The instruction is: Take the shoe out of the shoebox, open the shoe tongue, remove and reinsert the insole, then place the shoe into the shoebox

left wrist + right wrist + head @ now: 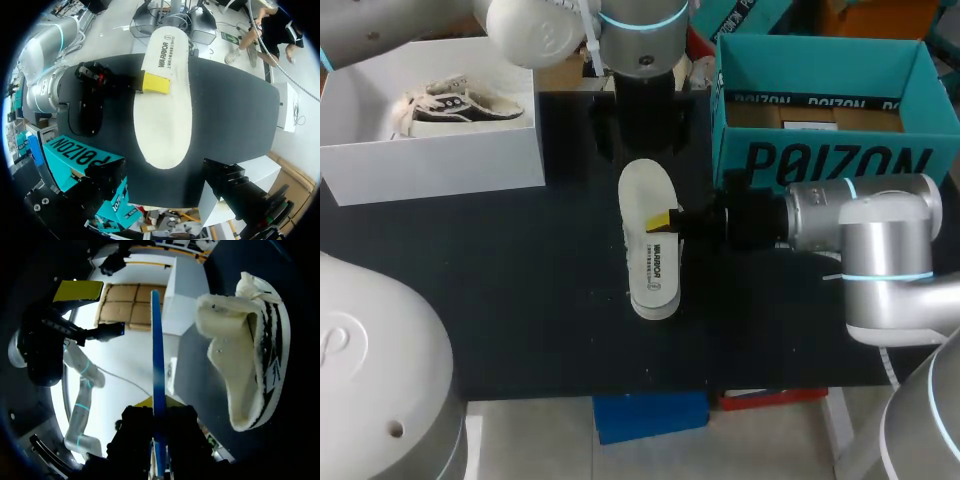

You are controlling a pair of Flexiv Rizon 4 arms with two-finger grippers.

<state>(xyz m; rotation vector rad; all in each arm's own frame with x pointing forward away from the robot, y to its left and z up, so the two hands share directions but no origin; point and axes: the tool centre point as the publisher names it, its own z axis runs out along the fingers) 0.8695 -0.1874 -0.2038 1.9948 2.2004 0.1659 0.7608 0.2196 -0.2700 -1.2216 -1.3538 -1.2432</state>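
Note:
A white insole (649, 240) is held lengthwise above the middle of the black table (520, 300). My right gripper (665, 222) comes in from the right and is shut on the insole's right edge. In the right wrist view the insole (157, 355) shows edge-on between the fingers of that gripper (159, 415). A cream shoe with dark stripes (460, 103) rests in the white shoebox (430, 165) at the back left; another shoe stands on the table under the insole. My left gripper (172, 172) hangs open above the insole (162, 100), its fingers well apart.
A teal cardboard box (820, 150) stands open at the back right, close behind my right arm. The white shoebox takes up the table's back left corner. Bare black table lies left of and in front of the insole.

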